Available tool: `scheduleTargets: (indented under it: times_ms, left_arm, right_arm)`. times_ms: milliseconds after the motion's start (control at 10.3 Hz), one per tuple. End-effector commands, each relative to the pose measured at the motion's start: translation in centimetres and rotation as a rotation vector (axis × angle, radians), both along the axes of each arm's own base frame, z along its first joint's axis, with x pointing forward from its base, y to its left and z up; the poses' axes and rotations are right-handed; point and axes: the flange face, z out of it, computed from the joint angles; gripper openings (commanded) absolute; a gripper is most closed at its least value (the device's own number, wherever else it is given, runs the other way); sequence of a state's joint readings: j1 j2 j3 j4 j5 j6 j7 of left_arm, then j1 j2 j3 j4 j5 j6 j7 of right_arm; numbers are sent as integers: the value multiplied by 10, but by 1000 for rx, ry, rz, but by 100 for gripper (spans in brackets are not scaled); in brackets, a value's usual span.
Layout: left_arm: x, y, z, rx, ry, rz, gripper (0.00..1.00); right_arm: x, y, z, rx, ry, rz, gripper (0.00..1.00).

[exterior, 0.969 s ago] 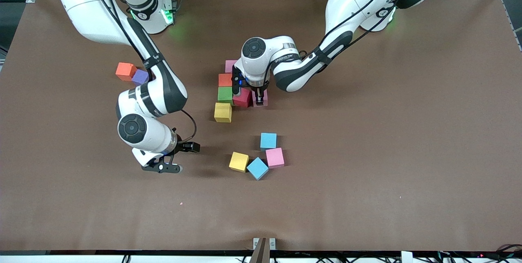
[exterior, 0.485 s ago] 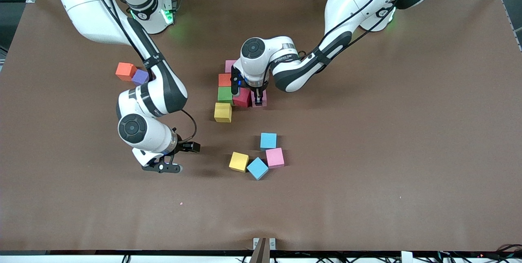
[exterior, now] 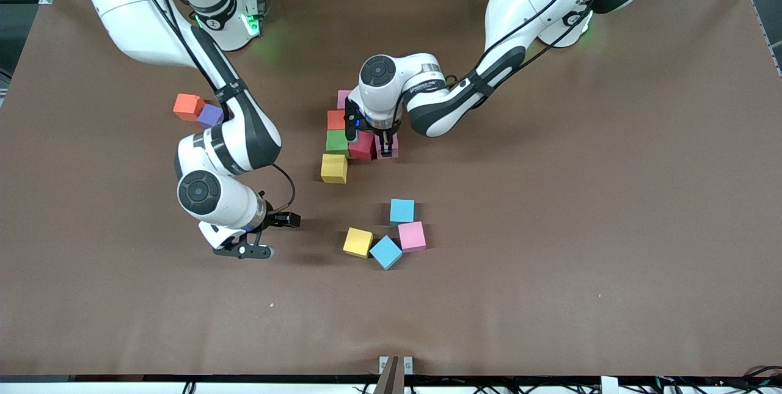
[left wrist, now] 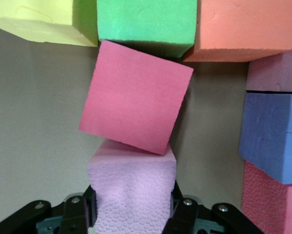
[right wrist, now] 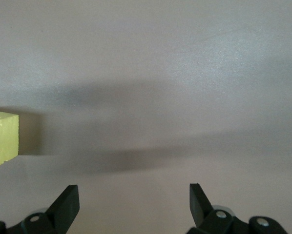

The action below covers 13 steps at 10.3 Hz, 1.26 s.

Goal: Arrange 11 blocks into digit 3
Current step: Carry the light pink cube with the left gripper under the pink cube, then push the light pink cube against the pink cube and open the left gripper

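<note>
My left gripper (exterior: 386, 148) is shut on a pale pink block (left wrist: 134, 195), low at the table in the middle. That block's end presses against a red block (left wrist: 136, 95), which sits askew with a corner at the green block (exterior: 337, 142). Green stands in a column with orange (exterior: 336, 119) and pink (exterior: 345, 99) blocks; a yellow block (exterior: 333, 168) lies nearer the camera. In the left wrist view a purple-blue block (left wrist: 273, 136) shows beside more pink ones. My right gripper (exterior: 269, 236) hangs open and empty over bare table, waiting.
Sky blue (exterior: 402, 211), pink (exterior: 412, 236), blue (exterior: 385, 251) and yellow (exterior: 357, 242) blocks lie loose nearer the camera than the column. An orange block (exterior: 187, 106) and a purple block (exterior: 210, 115) sit together toward the right arm's end, beside the right forearm.
My left gripper with the pale pink block has crept slightly toward the red block. The right arm has not moved.
</note>
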<state>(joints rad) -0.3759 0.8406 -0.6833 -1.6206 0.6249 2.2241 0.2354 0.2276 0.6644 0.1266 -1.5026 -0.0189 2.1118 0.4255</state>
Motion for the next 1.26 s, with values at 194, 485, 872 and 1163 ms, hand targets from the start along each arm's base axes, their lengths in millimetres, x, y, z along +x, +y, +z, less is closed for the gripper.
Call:
scheduleTargets:
  times_ms: [194, 485, 872, 1163]
  left_arm:
    - [-12, -15, 1, -12, 3, 7, 6]
    - [-15, -17, 1, -13, 1, 9, 6]
    - [-10, -14, -1, -10, -3, -4, 9]
    - [-9, -13, -2, -9, -6, -22, 11]
  right_arm:
    - [-1, 1, 6, 19, 9, -1, 100]
    - [-1, 1, 5, 18, 11, 0, 100]
    - [-1, 1, 5, 18, 11, -2, 100]
    - [-1, 1, 5, 18, 11, -2, 100]
